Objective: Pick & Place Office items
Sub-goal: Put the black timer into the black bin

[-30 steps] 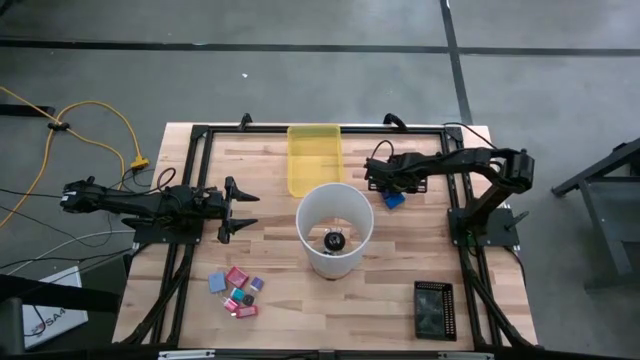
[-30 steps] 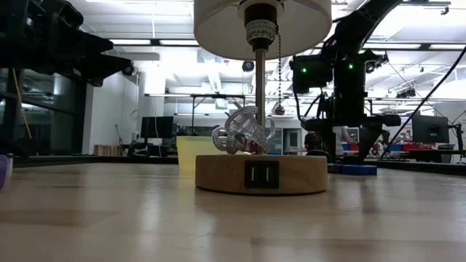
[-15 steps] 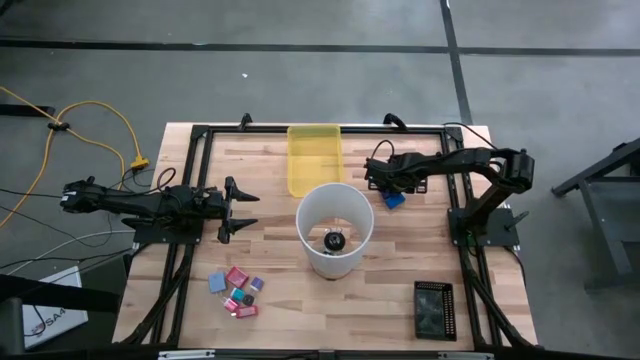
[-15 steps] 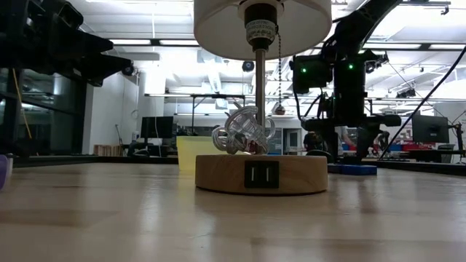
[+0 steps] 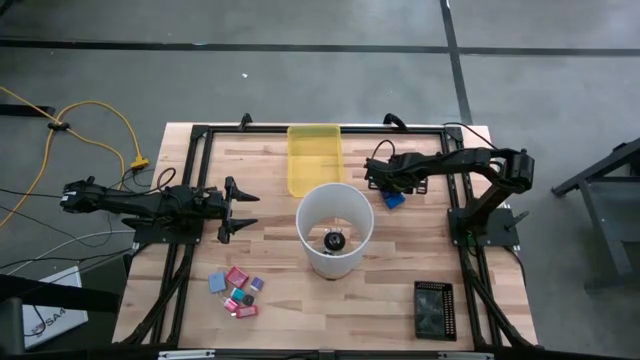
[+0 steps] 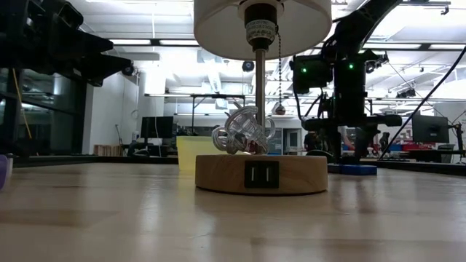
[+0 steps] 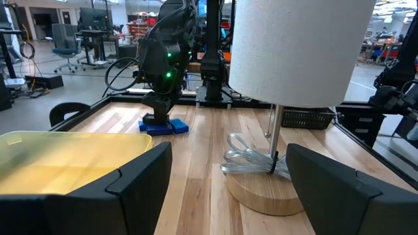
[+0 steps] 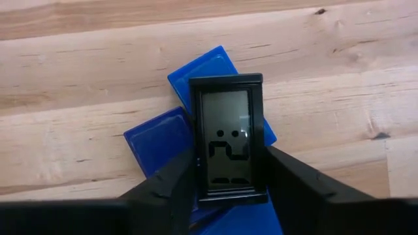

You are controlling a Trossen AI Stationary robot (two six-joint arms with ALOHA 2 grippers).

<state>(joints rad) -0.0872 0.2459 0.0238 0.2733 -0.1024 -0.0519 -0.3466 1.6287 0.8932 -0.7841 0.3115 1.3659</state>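
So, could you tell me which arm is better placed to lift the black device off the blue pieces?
The right: its gripper already straddles the black device on the blue pieces; the left gripper waits across the table.

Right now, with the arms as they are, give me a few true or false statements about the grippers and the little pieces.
1. The left gripper is open, left of the white-shaded lamp. True.
2. The pink and purple pieces lie in the yellow tray. False: they sit clustered on the bare wood near the table's front left, well apart from the tray.
3. The right gripper has a small black-framed display between its fingers, above three bright-blue pieces. True.
4. The black basket stands directly under the lamp. False: it sits near the table's front right corner, apart from the lamp.
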